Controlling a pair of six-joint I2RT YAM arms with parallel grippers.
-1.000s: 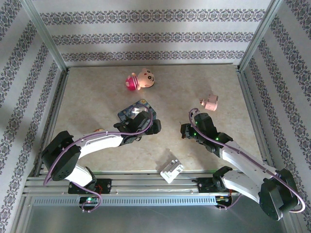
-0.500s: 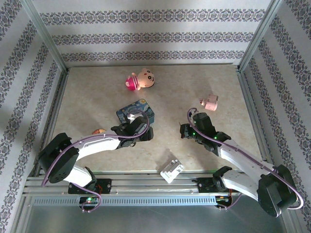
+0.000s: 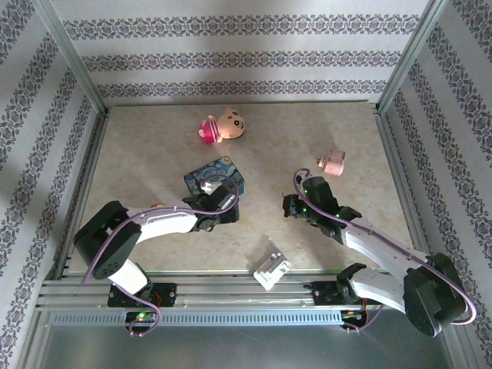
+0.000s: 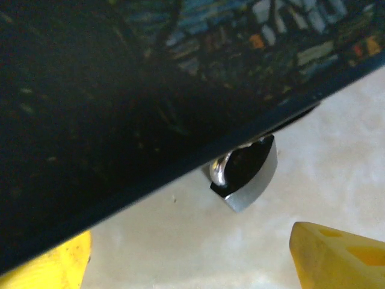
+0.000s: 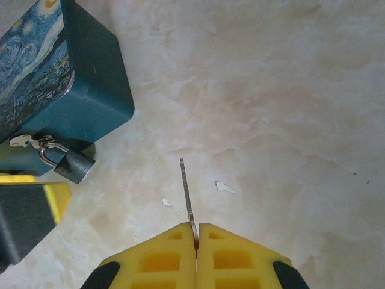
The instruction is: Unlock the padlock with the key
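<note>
Right gripper [image 5: 197, 232]: yellow pads pressed together, pinching the key [image 5: 186, 186] by its head. The thin blade sticks straight out past the fingertips and leans slightly left in the right wrist view. Its tip is over bare table [image 5: 271, 120]. It doesn't touch the surface. A couple of small white flecks [image 5: 224, 188] lie just beside the blade.

Padlock [image 5: 71, 162]: hangs from a small silvery hasp on the side of the blue painted tin [image 5: 78, 90], at the tin's lower corner. The shackle is through the hasp and looks closed. The dark body tilts outward with its bottom toward the table. Key tip and padlock are apart, with bare table between them; the padlock sits to the left of the blade.

Left gripper [image 4: 192, 265]: jaws wide, nothing between them. One yellow finger [image 4: 337, 253] shows at the lower right of the left wrist view, the other at the lower left. The tin's dark side looms above them and the padlock pokes out under its edge, ahead of the gap. In the right wrist view, one left finger sits just below the padlock, near the tin's corner.

From the top view, the tin is left of centre, with the left gripper at its near edge and the right gripper off to the tin's right. White block [image 3: 271, 269] is at the near edge between the arms. Pink piece [image 3: 332, 161] is far right and the round pink toy [image 3: 221, 127] is at the back.
</note>
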